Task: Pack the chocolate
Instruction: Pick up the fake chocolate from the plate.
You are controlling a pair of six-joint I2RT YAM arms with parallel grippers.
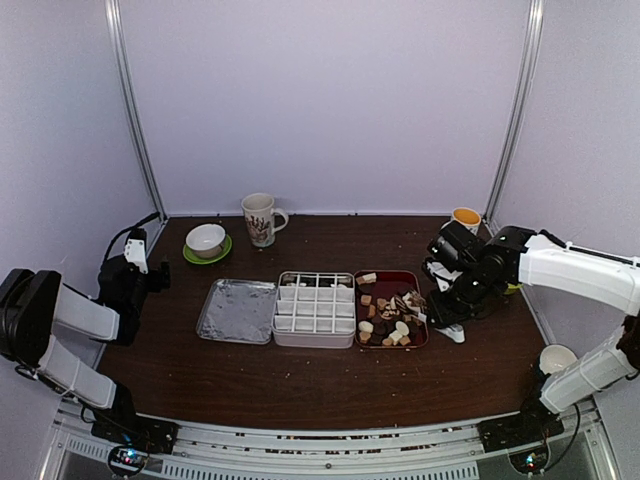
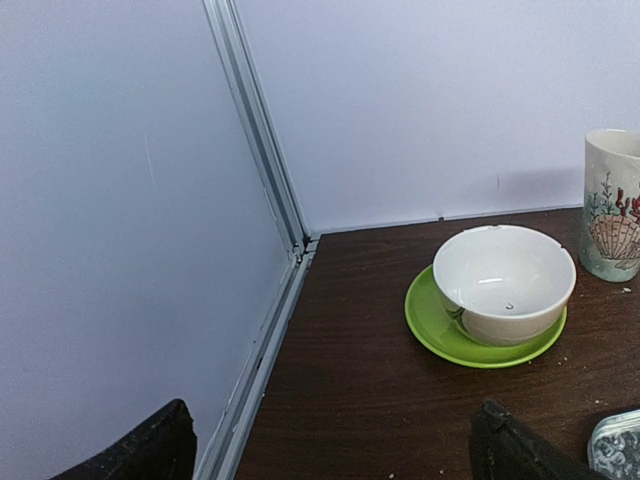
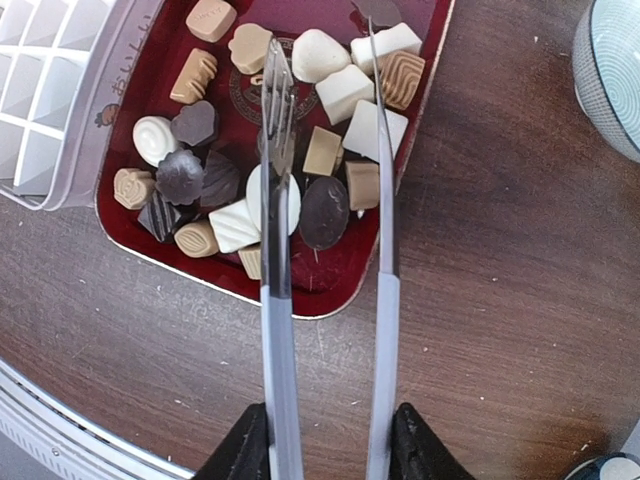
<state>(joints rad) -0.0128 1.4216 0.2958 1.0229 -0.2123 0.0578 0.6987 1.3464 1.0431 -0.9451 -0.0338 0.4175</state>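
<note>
The right gripper (image 3: 325, 440) clamps the metal tongs (image 3: 275, 300), arms half spread, tips empty above the tray (image 3: 335, 280); chocolate (image 3: 322, 55) inside it: mixed dark, tan and white pieces.

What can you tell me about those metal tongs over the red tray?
The tongs are two long, slim arms of silvery metal, paler grey toward the handle end. One tip is slotted like a fork. The right gripper clasps both arms from outside with its fingers. The arms stand apart with nothing caught between them, tips poised over the chocolate in the dark red tray; whether they touch a piece cannot be told.
</note>
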